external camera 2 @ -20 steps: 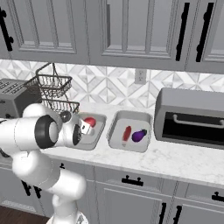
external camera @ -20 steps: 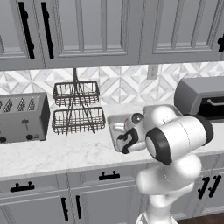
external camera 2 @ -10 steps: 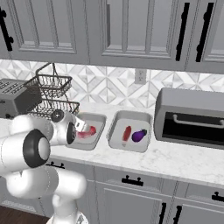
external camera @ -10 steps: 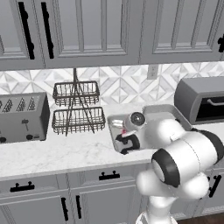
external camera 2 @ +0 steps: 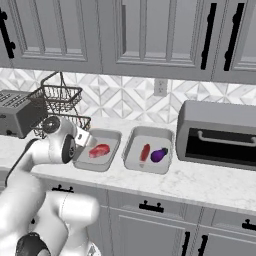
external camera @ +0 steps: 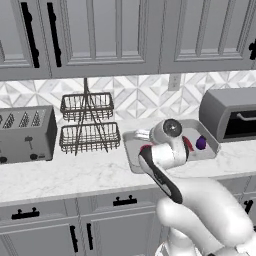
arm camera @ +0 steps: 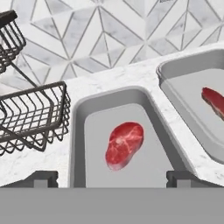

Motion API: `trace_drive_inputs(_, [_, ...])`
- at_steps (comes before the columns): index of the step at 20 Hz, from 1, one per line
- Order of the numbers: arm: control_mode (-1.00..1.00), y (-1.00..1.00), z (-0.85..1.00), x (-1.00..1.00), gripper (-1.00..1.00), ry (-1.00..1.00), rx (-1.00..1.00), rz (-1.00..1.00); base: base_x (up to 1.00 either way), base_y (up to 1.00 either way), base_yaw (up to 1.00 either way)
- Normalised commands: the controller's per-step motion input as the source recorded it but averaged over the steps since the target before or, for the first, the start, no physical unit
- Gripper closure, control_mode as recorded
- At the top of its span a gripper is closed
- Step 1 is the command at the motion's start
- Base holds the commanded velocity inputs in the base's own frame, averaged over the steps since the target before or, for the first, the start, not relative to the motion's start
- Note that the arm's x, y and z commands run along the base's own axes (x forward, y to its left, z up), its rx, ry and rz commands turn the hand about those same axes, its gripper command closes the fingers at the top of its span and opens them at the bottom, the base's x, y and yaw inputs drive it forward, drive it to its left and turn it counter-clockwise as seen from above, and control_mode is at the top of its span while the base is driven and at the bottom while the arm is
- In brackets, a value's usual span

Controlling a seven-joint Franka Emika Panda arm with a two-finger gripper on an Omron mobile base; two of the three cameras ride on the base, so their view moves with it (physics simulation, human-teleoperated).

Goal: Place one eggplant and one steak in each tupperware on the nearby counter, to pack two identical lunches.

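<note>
Above left tupperware (arm camera: 78, 131), claw (arm camera: 111, 177) spread, empty.

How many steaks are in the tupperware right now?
2: one steak lies alone in the left tupperware; the other steak sits beside the eggplant in the right tupperware.

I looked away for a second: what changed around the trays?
The claw let go of a steak, which now lies in the left tray, and drew back with jaws open. The right tray keeps its steak and eggplant; baskets and toaster unmoved.
</note>
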Motion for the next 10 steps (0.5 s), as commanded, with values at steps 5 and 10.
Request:
trace_drive_inputs(5, [-1.0, -0.58, 0.4, -1.0, -1.0, 0.07, 0.0, 0.03, 0.0, 0.0, 0.0])
trace_drive_inputs(10, [1.0, -0.22, 0.0, -0.8, -1.0, -0.07, 0.0, 0.01, -0.2, -0.09, 0.0])
